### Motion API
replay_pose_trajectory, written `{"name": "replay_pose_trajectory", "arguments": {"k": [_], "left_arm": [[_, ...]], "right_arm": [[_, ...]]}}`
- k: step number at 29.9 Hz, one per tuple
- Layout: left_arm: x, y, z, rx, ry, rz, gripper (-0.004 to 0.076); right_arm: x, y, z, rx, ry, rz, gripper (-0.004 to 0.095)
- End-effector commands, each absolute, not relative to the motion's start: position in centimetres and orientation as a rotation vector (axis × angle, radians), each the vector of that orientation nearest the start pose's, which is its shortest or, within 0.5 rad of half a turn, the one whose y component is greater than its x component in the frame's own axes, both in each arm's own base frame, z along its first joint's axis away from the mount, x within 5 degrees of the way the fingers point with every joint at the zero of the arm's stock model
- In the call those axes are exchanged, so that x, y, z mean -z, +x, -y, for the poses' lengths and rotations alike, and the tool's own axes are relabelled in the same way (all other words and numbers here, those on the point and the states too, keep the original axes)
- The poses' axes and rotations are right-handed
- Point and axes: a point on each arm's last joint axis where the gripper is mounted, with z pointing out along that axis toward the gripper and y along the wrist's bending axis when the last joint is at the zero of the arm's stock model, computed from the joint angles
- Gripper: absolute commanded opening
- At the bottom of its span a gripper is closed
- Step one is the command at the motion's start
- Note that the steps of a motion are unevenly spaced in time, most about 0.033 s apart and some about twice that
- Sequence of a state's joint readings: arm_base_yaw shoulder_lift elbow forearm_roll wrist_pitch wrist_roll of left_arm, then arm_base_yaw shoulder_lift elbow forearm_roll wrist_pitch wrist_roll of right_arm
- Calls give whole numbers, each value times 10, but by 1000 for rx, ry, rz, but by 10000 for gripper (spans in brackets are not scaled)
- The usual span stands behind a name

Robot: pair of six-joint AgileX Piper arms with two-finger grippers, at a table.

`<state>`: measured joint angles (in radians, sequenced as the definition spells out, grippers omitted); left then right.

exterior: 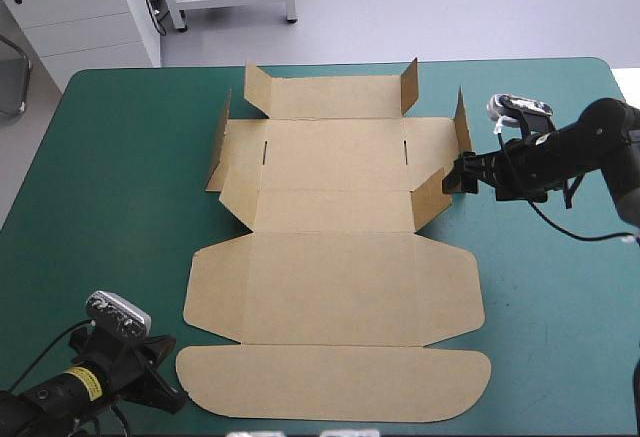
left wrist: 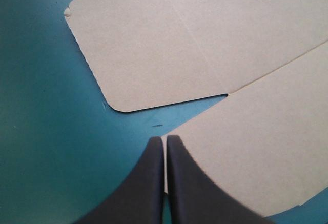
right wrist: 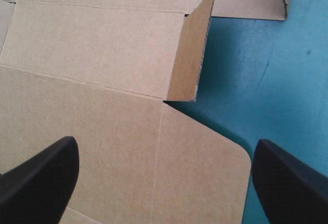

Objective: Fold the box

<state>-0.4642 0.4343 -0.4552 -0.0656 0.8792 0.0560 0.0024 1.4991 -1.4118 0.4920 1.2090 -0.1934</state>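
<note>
The brown box (exterior: 335,287) lies as a flat cut sheet across the middle of the table, its rounded lid flap nearest the front edge. At the far end several small flaps stand up, among them a right corner flap (exterior: 430,195). My right gripper (exterior: 452,177) hovers open just beside that flap. In the right wrist view the flap (right wrist: 189,55) stands ahead of the open gripper (right wrist: 164,149), with flat board (right wrist: 92,44) under the fingers. My left gripper (exterior: 178,395) is shut at the lid flap's front-left corner. Its tip (left wrist: 165,142) hovers over the edge of the board (left wrist: 205,39).
Bare teal-green cover (exterior: 110,177) stretches left of the sheet, and a narrower strip (exterior: 550,307) lies to its right. The table's far edge runs close behind the raised back flaps. A small pale speck (left wrist: 67,12) sits at a rounded corner of the board.
</note>
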Motion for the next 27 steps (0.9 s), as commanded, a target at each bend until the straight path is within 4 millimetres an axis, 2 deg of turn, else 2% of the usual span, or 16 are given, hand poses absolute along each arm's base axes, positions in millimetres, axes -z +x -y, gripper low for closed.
{"name": "replay_pose_trajectory", "arguments": {"k": [1,6,12,22,27], "left_arm": [[-275,66,40,317,558,-2211,-8],[-275,66,39,315,559,-2211,-8],[-275,66,39,315,559,-2211,-8],[-275,66,39,315,559,-2211,-8],[-275,66,39,315,559,-2211,-8]], "right_arm": [[-365,318,-47,-699,-179,-2622,836],[-348,349,-49,-734,-177,-2675,834],[-325,374,-52,-809,-144,-2712,833],[-283,396,-55,-876,-108,-2797,832],[-270,401,-68,-903,-135,-2816,801]]}}
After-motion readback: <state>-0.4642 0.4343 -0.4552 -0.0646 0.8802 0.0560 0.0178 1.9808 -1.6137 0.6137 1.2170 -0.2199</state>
